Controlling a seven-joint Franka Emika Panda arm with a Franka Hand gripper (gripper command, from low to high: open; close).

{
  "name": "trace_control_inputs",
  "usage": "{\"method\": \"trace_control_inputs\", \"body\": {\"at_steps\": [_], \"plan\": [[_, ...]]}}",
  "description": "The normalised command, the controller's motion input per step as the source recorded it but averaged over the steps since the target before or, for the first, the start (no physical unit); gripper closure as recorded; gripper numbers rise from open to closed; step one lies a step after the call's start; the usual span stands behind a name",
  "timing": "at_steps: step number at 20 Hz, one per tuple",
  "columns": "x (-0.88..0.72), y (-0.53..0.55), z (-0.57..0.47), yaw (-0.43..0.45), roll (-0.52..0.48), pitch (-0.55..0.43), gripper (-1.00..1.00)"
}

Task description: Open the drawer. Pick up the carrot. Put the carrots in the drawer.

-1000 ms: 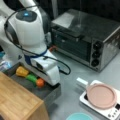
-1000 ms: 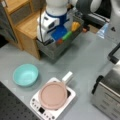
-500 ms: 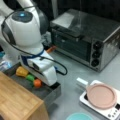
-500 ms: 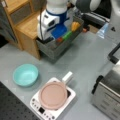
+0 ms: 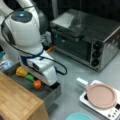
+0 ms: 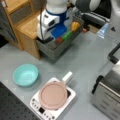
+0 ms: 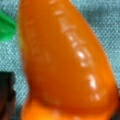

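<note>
Front view: drawer (image 5: 51,93) stood pulled open from wood-topped cabinet (image 5: 17,101). Claw (image 5: 47,81) hung low inside drawer. Carrot (image 5: 37,84) lay on drawer floor between claw's fingers, green piece (image 5: 30,78) and yellow chunk (image 5: 21,71) beyond at 10 o'clock. Toaster oven (image 5: 85,42) stood on desk (image 5: 72,75) at 2 o'clock.

Front view: claw (image 6: 53,35) sat in open drawer (image 6: 53,48); carrot (image 6: 59,40) between its fingers. Teal bowl (image 6: 25,74) at 7 o'clock.

Wrist view: carrot (image 7: 65,65) filled frame over drawer floor. Claw's fingers hidden; spread or pinching, cannot tell.
</note>
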Motion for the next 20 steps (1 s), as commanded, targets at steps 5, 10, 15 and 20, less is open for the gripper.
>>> {"method": "trace_control_inputs", "body": {"at_steps": [5, 10, 15, 20], "plan": [[-0.18, -0.03, -0.06, 0.044, 0.134, -0.160, -1.00], [-0.16, -0.02, -0.05, 0.039, 0.126, -0.158, -1.00], [-0.17, 0.04, -0.02, -0.032, 0.132, -0.157, -1.00], [-0.25, 0.12, -0.02, -0.263, 0.165, -0.154, -1.00]]}}
